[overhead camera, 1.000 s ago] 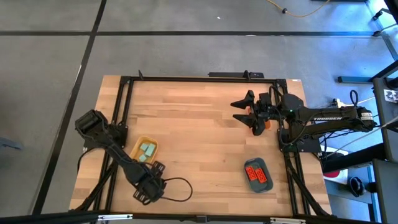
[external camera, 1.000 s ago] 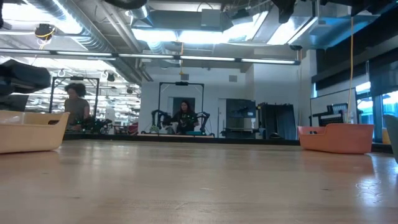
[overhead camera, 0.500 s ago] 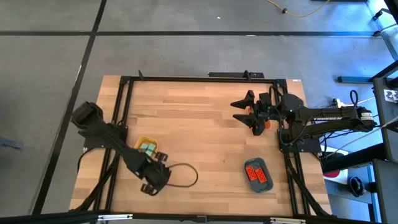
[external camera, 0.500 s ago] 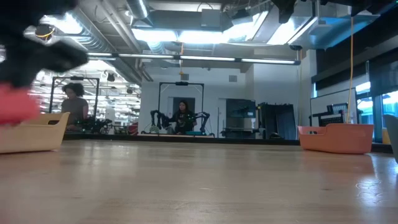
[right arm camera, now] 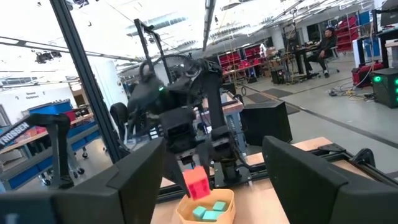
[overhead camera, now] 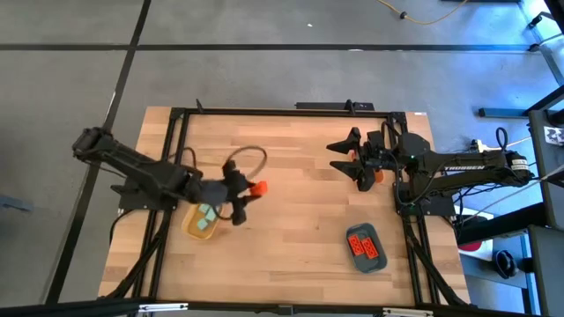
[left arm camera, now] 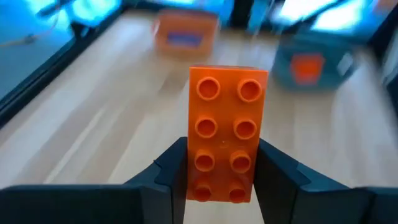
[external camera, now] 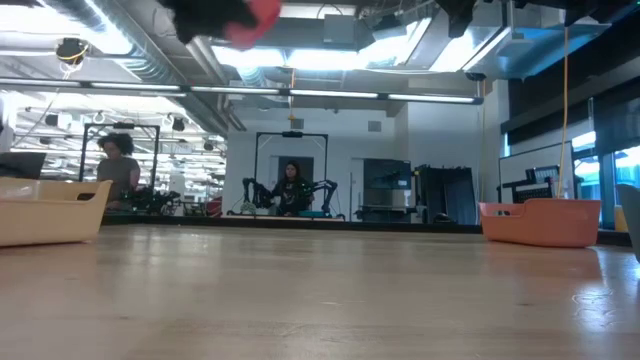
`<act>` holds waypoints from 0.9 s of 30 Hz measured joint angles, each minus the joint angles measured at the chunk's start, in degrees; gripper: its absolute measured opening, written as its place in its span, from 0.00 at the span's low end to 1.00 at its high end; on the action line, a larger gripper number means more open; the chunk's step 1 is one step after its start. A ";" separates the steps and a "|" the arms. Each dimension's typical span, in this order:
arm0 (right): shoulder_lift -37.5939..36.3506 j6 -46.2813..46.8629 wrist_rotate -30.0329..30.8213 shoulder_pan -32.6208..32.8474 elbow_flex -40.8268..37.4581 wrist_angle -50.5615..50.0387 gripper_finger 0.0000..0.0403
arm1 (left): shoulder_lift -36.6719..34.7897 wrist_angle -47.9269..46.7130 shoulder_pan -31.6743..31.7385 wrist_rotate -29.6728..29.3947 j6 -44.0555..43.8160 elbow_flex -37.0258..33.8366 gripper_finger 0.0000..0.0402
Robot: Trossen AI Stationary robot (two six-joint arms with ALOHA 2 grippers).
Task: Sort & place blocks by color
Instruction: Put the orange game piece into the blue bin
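Note:
My left gripper [overhead camera: 249, 190] hangs above the table just right of the yellow tray [overhead camera: 189, 227] and is shut on a red-orange oblong brick [overhead camera: 256, 187]. The yellow tray holds pale teal blocks [overhead camera: 207, 215]. Red blocks [overhead camera: 365, 246] lie in the dark teal tray [overhead camera: 377, 261] near the right edge. My right gripper [overhead camera: 339, 156] is open and raised at the far right, beside the orange tray [overhead camera: 379, 175]. The left wrist view shows purple inside that orange tray [left arm camera: 185, 32]. The low view has the brick [external camera: 262, 10] high at the top. My left gripper pinches the red-orange brick between its two fingers [left arm camera: 171, 171], on the long sides at one short end [left arm camera: 219, 183]. The fingers reach roughly level toward the table's right. The brick is lifted clear and sticks out beyond the fingertips, studs facing the wrist camera.
Black frame rails [overhead camera: 176, 141] run along the table's edges. A loop of the left arm's cable [overhead camera: 248, 155] stands over the wood. Bare wood [overhead camera: 300, 211] lies between the yellow tray and the dark teal tray. People sit in the room beyond [external camera: 290, 185].
My left gripper has swung from the table's near-left corner toward the far edge and somewhat right, past the yellow tray, rising as it went. The red-orange brick has travelled with it, from the left edge of the low view to high at its top.

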 joint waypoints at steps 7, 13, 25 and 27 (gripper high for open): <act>0.00 0.02 -0.08 0.00 0.00 -0.02 0.68 | -0.48 34.25 6.91 8.80 -0.83 -11.81 0.32; 0.02 -0.04 -0.22 0.00 0.00 -0.04 0.68 | 0.81 43.76 8.69 10.44 -4.15 -14.64 0.32; 0.02 -0.17 -0.20 0.00 0.00 -0.24 0.68 | 0.91 46.12 8.72 13.30 -4.44 -14.68 0.32; 0.02 -0.17 -0.20 0.00 0.00 -0.24 0.68 | 0.91 46.15 8.72 13.44 -4.44 -14.68 0.32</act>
